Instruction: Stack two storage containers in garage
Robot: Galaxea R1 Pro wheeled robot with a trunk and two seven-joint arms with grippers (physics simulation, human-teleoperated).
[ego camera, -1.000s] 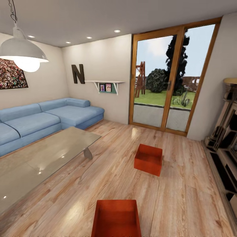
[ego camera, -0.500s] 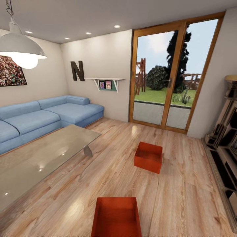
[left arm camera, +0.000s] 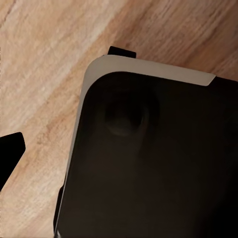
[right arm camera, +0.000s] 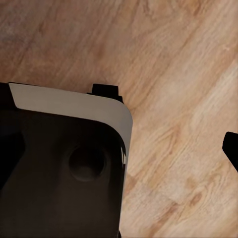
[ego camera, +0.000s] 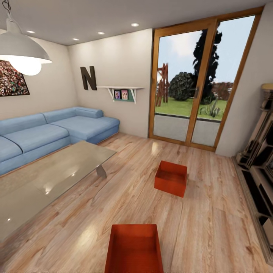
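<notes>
Bins sit ahead: nearer storage container [ego camera: 134,248] at 6 o'clock, long axis running away, farther storage container [ego camera: 171,178] at 5 o'clock; neither gripper's finger spread can be told.

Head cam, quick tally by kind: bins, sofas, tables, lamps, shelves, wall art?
Red-orange storage containers: 2, near and far, both on the wood floor
Blue sofa: 1
Glass coffee table: 1
Pendant lamp: 1
Wall shelf: 1
Wall picture: 1
Total: 7
</notes>
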